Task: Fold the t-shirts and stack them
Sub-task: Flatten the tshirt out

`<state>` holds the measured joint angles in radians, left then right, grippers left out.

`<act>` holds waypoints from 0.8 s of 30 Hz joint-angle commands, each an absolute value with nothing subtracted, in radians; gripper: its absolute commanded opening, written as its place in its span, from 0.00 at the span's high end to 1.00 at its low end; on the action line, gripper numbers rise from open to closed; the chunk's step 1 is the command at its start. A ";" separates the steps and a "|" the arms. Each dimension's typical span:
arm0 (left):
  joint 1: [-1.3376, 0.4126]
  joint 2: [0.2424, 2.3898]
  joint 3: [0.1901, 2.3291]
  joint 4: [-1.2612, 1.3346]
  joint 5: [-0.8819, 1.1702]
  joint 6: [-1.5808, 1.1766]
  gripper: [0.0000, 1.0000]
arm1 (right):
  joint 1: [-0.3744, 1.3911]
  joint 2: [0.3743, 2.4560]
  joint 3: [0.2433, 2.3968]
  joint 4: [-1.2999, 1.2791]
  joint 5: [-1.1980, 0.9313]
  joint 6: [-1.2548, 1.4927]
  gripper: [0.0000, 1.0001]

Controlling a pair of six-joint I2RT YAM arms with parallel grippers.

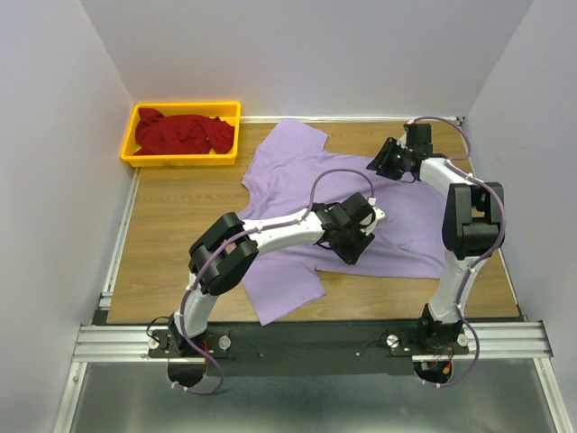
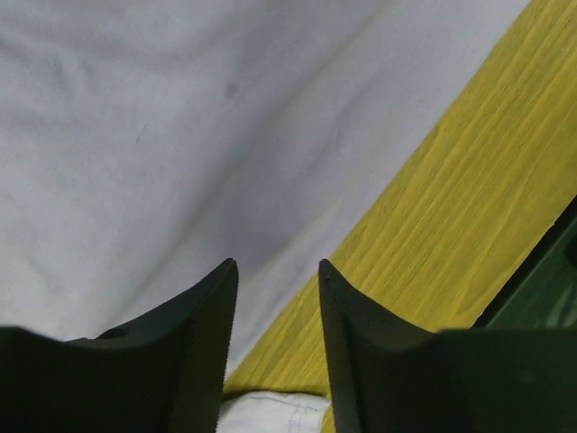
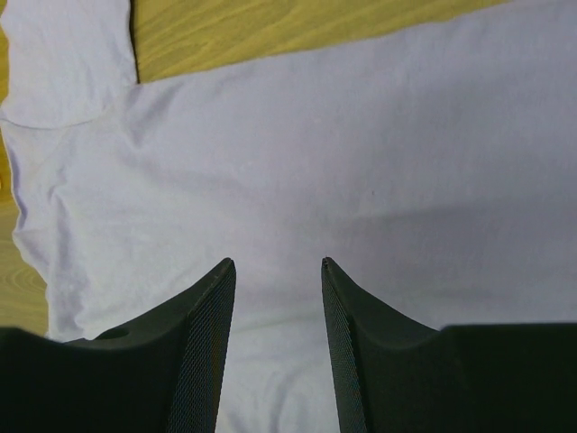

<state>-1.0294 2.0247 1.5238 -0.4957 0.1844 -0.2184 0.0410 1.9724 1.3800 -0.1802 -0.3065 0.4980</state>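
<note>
While the red shirt lies bunched up inside the bin, the lavender shirt lies spread on the table just to the right of the bin. One flap of it reaches up near the bin's far right corner, and another lies well nearer the arm bases than the bin

The left gripper hangs over the middle of the lavender shirt, to the right of the bin and nearer the bases than it. In its wrist view its jaws stand partly apart with nothing between them. Below them the shirt's edge runs slantwise beside bare table

The right gripper is further right of the bin, about level with the bin's near wall, over the far side of the lavender shirt. Its jaws are likewise partly apart and grip nothing. The cloth fills most of that view, with a sleeve at the upper left and table beyond

Whether either gripper's fingertips touch the cloth I cannot tell
</note>
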 commanded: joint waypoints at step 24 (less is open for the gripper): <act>-1.063 2.140 1.525 -0.566 0.379 -0.166 0.76 | 0.048 2.380 1.732 -0.138 -0.299 0.443 0.50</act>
<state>-1.0515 2.1143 1.5478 -0.5335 0.3317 -0.1822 0.0410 2.2951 1.6886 -0.1322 -0.3283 0.4801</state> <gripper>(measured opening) 0.240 0.503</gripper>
